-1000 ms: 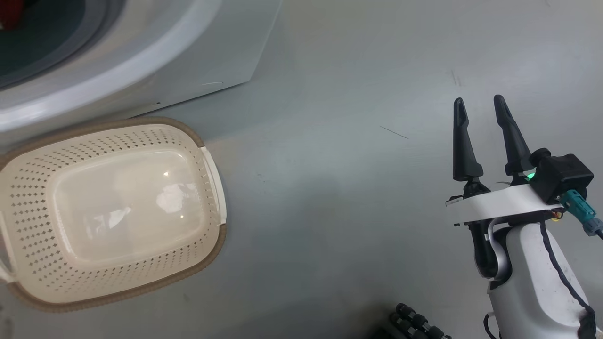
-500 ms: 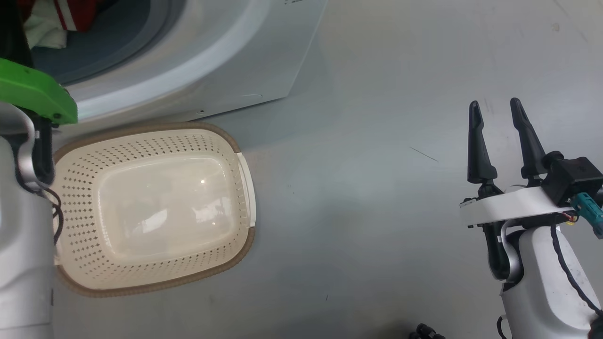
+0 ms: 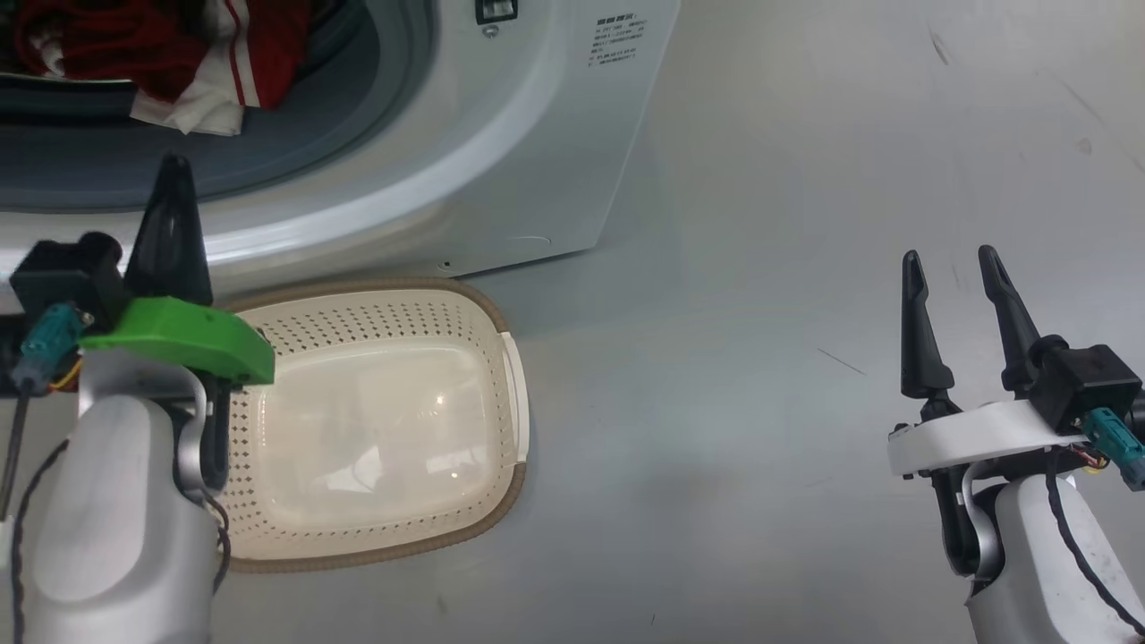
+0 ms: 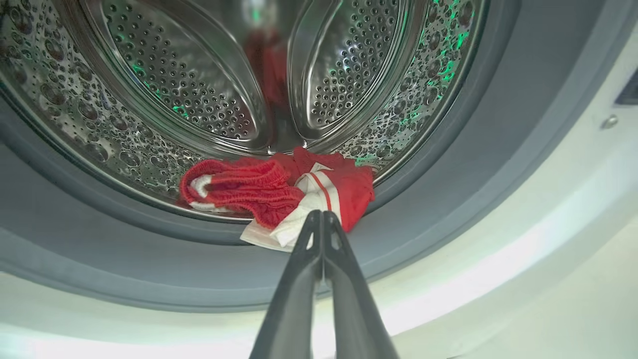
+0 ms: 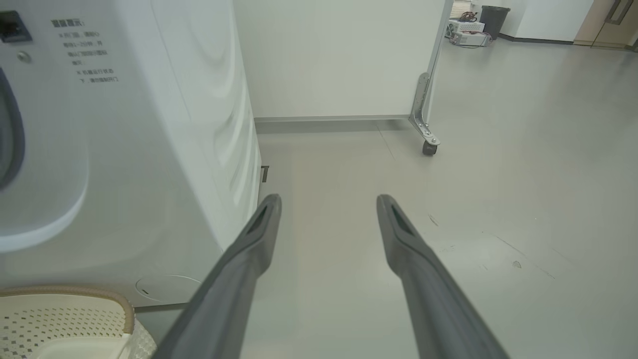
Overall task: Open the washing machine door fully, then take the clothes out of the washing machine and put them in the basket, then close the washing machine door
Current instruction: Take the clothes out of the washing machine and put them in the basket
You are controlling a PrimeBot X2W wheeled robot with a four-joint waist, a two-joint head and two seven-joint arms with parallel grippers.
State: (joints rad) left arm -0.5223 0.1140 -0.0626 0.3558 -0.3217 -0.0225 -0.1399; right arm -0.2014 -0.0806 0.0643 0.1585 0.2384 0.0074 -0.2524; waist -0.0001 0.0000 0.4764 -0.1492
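You see a pale grey floor (image 3: 760,402). The white washing machine (image 3: 537,134) stands on it at the far left, the cream basket (image 3: 512,402) sits just beside its front, and a wheeled panel (image 5: 339,60) stands farther back.

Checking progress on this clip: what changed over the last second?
The head camera swung toward the washing machine, bringing more of the clothes and the left gripper, shut and empty, into view. Nothing grasped or released. The basket is empty as before; the right gripper stays open.
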